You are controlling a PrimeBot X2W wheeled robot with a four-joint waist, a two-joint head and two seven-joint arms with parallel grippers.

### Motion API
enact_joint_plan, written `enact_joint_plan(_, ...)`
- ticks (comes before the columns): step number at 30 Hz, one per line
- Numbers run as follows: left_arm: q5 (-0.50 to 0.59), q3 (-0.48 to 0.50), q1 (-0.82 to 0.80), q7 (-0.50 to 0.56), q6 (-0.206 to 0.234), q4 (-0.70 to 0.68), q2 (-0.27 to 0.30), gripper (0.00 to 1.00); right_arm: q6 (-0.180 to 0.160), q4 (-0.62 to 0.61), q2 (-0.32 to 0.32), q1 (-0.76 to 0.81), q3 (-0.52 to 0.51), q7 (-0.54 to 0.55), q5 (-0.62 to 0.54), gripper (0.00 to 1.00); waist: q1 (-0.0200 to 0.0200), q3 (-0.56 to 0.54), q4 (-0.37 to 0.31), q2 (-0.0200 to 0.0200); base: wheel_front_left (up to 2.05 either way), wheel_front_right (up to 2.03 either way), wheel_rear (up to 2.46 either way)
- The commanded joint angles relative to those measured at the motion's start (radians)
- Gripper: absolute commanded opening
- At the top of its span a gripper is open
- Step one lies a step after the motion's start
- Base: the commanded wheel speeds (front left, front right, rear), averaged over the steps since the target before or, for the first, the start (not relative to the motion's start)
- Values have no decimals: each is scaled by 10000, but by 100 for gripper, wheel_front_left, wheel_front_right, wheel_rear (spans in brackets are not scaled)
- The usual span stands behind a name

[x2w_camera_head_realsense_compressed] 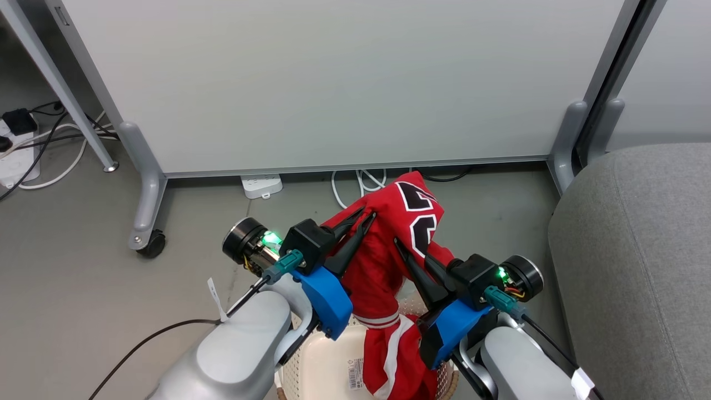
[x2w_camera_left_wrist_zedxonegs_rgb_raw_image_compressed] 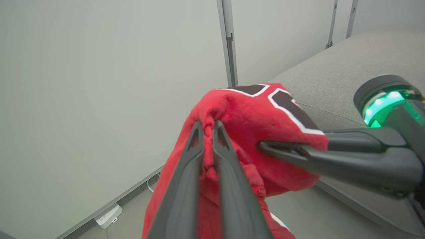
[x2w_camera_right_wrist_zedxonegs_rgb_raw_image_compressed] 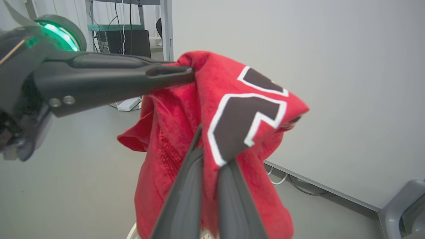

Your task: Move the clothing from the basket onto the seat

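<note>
clothing (x2w_camera_head_realsense_compressed: pixel 383 266) aloft over basket (x2w_camera_head_realsense_compressed: pixel 322 372), seat (x2w_camera_head_realsense_compressed: pixel 639 250) edge right

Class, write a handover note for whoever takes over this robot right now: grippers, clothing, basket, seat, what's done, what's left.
Grippers: left gripper shut on the jersey; right gripper shut on it too.
Things: jersey held up above the basket; striped garment in the basket; seat to the robot's right.
Done: jersey lifted.
Left: carry it to the seat, then fetch the striped garment.
</note>
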Motion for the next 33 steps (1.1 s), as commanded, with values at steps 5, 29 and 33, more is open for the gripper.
enact_joint_plan(5, 58, 51, -130, -55, -58, 23, 11, 0, -3, 56, -28, -176, 57, -10, 85, 0, -1, 23, -20, 0, 0, 0, 0)
enact_joint_plan(29, 229, 137, -166, -53, -18, -1, 8, 100, -3, 88, -28, -242, 94, -12, 173, 0, -1, 37, -107, 0, 0, 0, 0)
enact_joint_plan(33, 268, 171, -166, -50, -24, -72, 52, 100, -3, 43, -26, -242, 99, -12, 136, 0, -1, 97, -157, 0, 0, 0, 0)
